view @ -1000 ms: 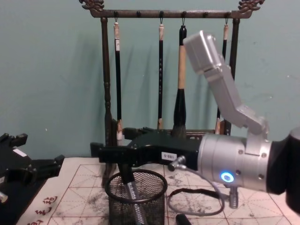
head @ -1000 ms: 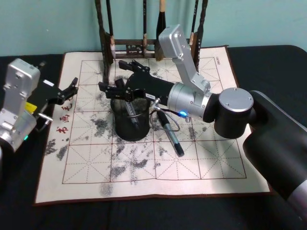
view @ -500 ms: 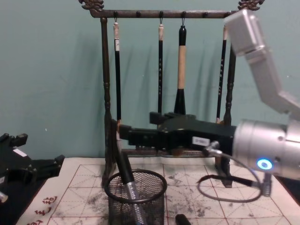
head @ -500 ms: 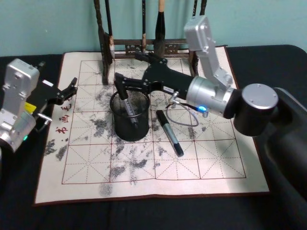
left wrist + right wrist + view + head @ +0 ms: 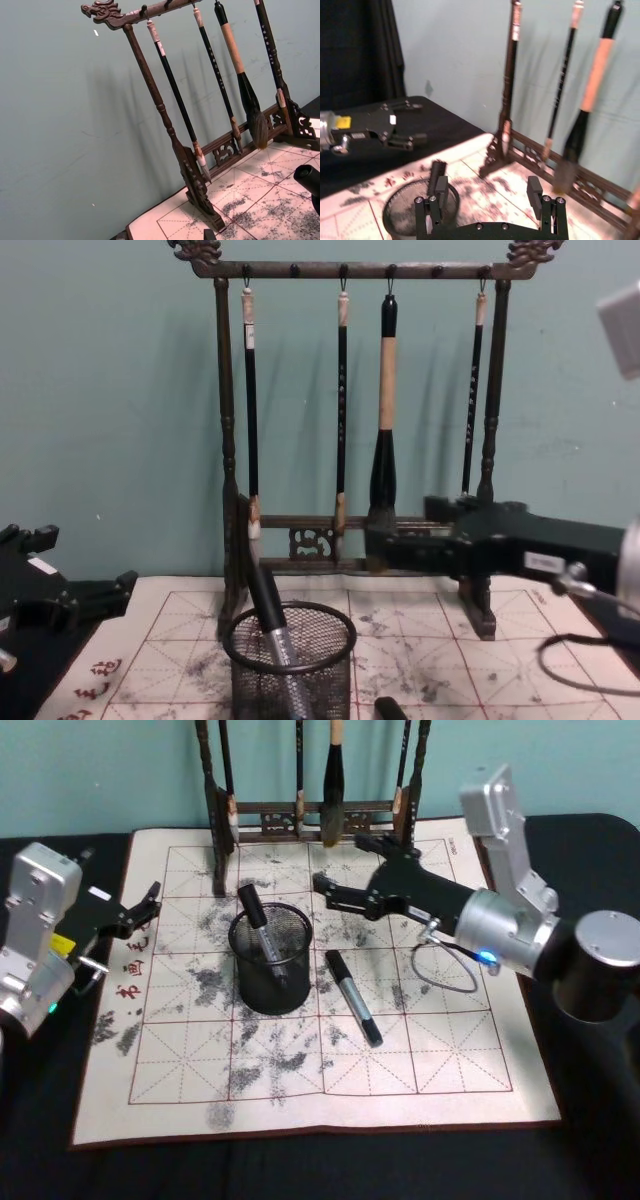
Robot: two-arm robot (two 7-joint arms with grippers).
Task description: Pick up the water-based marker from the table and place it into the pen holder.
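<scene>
- A dark table (image 5: 40, 1160) carries an ink-smudged grid mat (image 5: 300, 1100), with a brush rack (image 5: 300, 818) standing at the mat's far edge.
- The right gripper (image 5: 338, 860) hovers over the mat, behind and to the right of the pen holder. Its fingers are spread and hold nothing.
- The left gripper (image 5: 148, 903) sits at the mat's left edge, fingers apart.
- The black mesh pen holder (image 5: 270, 988) holds the marker (image 5: 254, 918), which leans inside it, not touching the right gripper.
- A second marker (image 5: 353, 997) lies just right of the holder.

Head camera looks down over the red-gridded cloth mat (image 5: 450, 1060); chest camera, low, faces the dark wooden brush rack (image 5: 226, 440), shared with both wrist views.
</scene>
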